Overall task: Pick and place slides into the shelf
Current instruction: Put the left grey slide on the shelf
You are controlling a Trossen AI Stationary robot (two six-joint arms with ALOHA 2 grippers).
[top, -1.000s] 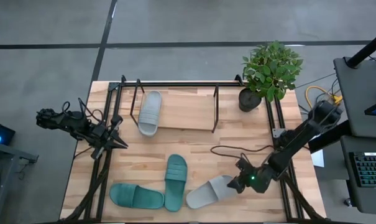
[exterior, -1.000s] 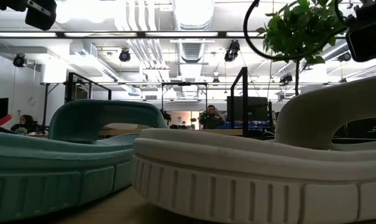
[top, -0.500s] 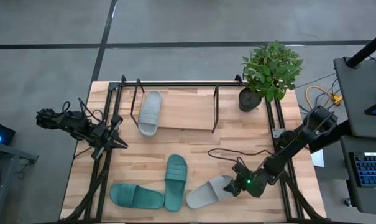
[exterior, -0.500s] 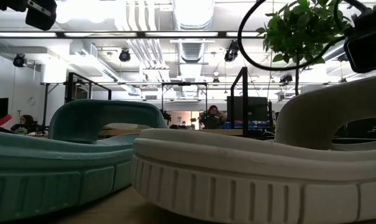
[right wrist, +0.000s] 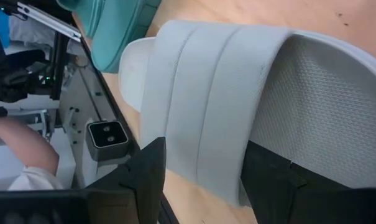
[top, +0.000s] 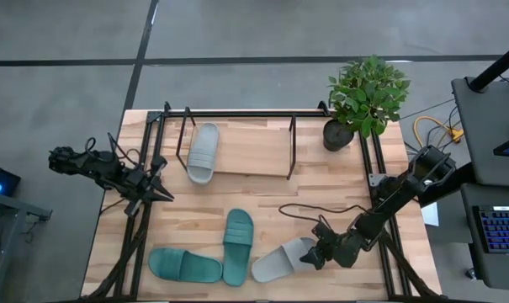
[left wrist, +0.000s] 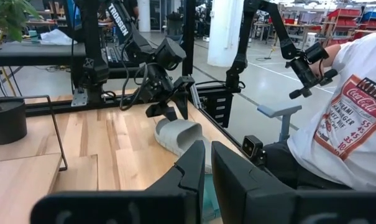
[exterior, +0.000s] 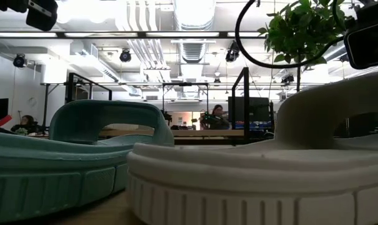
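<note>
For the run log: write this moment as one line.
right gripper: open, astride grey slide strap, table front | left gripper: shut, idle at left | shelf: one grey slide | table: two green slides

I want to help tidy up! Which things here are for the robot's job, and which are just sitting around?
For the job:
grey slide on the shelf
grey slide on the table, right gripper around it
two teal slides
shelf

Just sitting around:
plant
left gripper, shut, waiting
</note>
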